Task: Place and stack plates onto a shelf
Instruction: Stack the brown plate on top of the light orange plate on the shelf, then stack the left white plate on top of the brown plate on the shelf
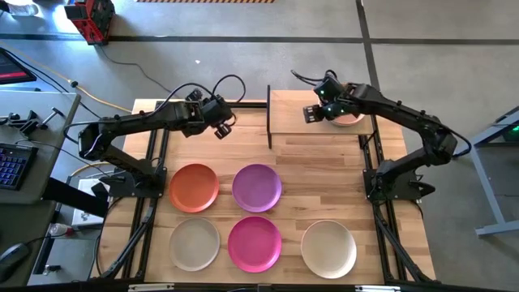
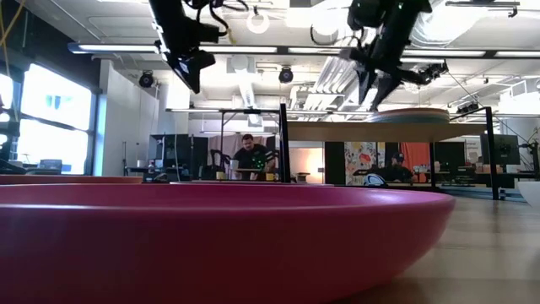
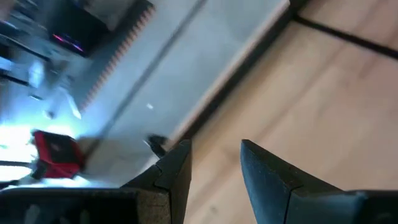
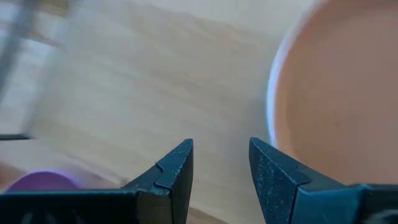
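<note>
Right pincer released above the shelf beside peach-pink plate; left pincer released, aloft.

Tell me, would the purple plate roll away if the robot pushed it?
Probably not. The purple plate lies flat on the wooden table, so it would likely slide. It looks stiff and shallow, so it should keep its shape. Its thin rim may be tricky to pinch.

Red machine on the grey floor, keyboard at left, seated person beyond the table.
</note>
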You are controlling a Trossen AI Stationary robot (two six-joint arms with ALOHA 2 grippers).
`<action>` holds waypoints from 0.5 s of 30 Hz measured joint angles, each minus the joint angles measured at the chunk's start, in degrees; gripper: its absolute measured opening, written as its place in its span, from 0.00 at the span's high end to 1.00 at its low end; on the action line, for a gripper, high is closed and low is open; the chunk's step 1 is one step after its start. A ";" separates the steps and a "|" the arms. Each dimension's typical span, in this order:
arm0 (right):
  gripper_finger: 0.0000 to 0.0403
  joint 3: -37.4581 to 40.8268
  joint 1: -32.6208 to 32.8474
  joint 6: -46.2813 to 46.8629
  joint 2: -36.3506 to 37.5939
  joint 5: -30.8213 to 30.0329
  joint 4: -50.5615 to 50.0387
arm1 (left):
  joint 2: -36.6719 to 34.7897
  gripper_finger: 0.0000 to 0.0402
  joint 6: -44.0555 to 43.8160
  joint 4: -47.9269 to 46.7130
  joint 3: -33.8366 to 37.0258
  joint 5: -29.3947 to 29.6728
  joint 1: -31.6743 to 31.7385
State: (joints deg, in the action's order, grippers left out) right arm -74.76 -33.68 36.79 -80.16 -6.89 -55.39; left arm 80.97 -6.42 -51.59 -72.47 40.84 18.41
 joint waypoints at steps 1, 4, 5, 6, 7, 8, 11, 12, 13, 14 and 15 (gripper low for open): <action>0.67 -1.17 0.41 -1.16 0.00 0.08 0.10 | 0.00 0.68 -1.57 -1.66 0.00 -1.74 0.00; 0.67 -4.86 1.91 -4.89 0.00 0.79 0.36 | 0.00 0.68 -6.20 -6.90 0.00 -7.06 -0.02; 0.67 -6.21 2.36 -5.94 0.00 0.90 0.34 | 0.00 0.68 -7.47 -8.55 0.00 -8.73 -0.15; 0.67 -7.58 2.76 -6.90 0.00 0.89 0.37 | 0.00 0.68 -8.73 -10.13 0.00 -10.33 -0.38; 0.67 -8.89 3.14 -7.40 0.00 0.90 0.37 | 0.00 0.68 -9.99 -11.55 0.04 -11.89 -0.65; 0.67 -10.16 3.47 -8.11 0.02 0.89 0.38 | 0.00 0.68 -11.17 -12.53 0.35 -13.25 -0.98; 0.67 -13.72 4.48 -9.08 0.02 0.87 0.37 | 0.00 0.68 -14.02 -16.58 1.72 -17.90 -2.54; 0.67 -14.76 4.70 -9.23 0.02 0.86 0.37 | 0.00 0.68 -14.41 -17.53 2.39 -19.29 -3.23; 0.67 -15.67 4.96 -9.24 0.02 0.89 0.37 | 0.00 0.68 -14.53 -18.42 3.13 -20.73 -4.01; 0.67 -16.47 5.22 -9.23 0.02 0.88 0.35 | 0.00 0.68 -14.56 -19.05 3.90 -22.06 -4.90; 0.67 -17.19 5.40 -9.23 0.02 0.88 0.33 | 0.00 0.68 -14.64 -19.33 4.72 -23.32 -5.90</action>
State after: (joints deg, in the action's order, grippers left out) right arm -91.95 -28.27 27.55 -80.14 -6.01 -55.06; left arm 80.97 -21.06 -70.92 -67.75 17.52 12.52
